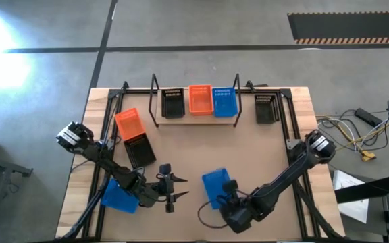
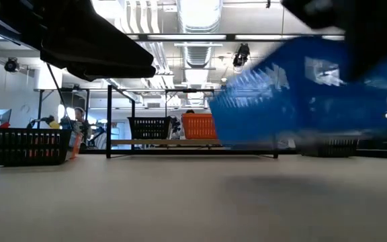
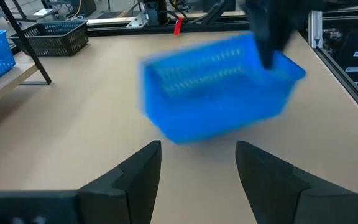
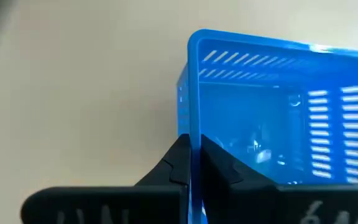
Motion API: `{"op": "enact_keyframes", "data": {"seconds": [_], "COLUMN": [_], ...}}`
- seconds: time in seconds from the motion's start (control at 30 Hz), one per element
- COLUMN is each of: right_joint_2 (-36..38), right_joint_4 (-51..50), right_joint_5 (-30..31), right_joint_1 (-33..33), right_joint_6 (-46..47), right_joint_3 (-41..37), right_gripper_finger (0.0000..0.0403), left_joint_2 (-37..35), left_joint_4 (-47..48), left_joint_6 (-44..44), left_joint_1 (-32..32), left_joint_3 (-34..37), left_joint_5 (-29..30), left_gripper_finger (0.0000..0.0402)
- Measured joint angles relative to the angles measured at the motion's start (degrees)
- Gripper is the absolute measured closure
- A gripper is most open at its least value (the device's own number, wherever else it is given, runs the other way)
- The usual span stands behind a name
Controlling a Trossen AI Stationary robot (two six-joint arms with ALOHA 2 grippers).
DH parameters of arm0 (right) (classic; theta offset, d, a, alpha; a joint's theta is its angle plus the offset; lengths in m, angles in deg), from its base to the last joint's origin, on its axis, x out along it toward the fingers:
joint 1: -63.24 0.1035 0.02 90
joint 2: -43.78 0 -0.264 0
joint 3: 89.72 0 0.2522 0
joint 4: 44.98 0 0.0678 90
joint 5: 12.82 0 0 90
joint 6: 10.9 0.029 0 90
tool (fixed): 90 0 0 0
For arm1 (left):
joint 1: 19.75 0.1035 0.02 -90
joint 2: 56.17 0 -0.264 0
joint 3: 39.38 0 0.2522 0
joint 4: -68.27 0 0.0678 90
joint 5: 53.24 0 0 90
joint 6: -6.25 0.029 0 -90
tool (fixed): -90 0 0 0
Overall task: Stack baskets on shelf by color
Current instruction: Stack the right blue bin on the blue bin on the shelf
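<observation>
A blue basket hangs blurred over the near middle of the table, shown too in the low view and the left wrist view. My right gripper is shut on it. My left gripper stands open just left of it, level, with nothing between its fingers. On the shelf at the far middle stand a black basket, an orange one and a blue one, each on its bottom. My right gripper pinches one wall of the blue basket at its rim, with one finger inside the basket and the other outside. The fingers slant down from the table's near right. The basket is tilted and, in the low view, off the tabletop.
On the left of the table lie an orange basket and a black one. Another blue one sits under my left arm. A black basket stands right of the shelf. Bare tabletop lies between the shelf and the grippers.
</observation>
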Motion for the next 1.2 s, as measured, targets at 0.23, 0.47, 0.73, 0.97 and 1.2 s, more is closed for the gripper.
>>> {"op": "enact_keyframes", "data": {"seconds": [0.23,0.47,0.73,0.97,1.2], "right_joint_2": [7.35,12.91,12.23,11.92,9.96], "right_joint_4": [-11.79,-6.70,-5.60,-6.00,-9.32], "right_joint_5": [19.47,7.56,-0.42,-6.66,-6.24], "right_joint_1": [-10.00,-35.34,-55.80,-59.71,-59.63], "right_joint_6": [-12.86,-32.86,-45.27,-48.41,-47.99], "right_joint_3": [3.90,1.67,1.63,1.60,1.60], "right_gripper_finger": [0.0394,0.0394,0.0394,0.0394,0.0394], "left_joint_2": [0.02,0.02,0.02,0.02,0.02], "left_joint_4": [-0.13,-0.23,-0.60,-1.52,-1.87], "left_joint_6": [0.04,0.04,0.04,0.08,0.07], "left_joint_1": [0.00,0.00,0.00,0.00,0.00], "left_joint_3": [0.00,0.02,0.03,0.04,0.02], "left_joint_5": [0.00,-0.01,-0.02,-0.01,-0.02], "left_gripper_finger": [0.0210,0.0210,0.0210,0.0210,0.0210]}}
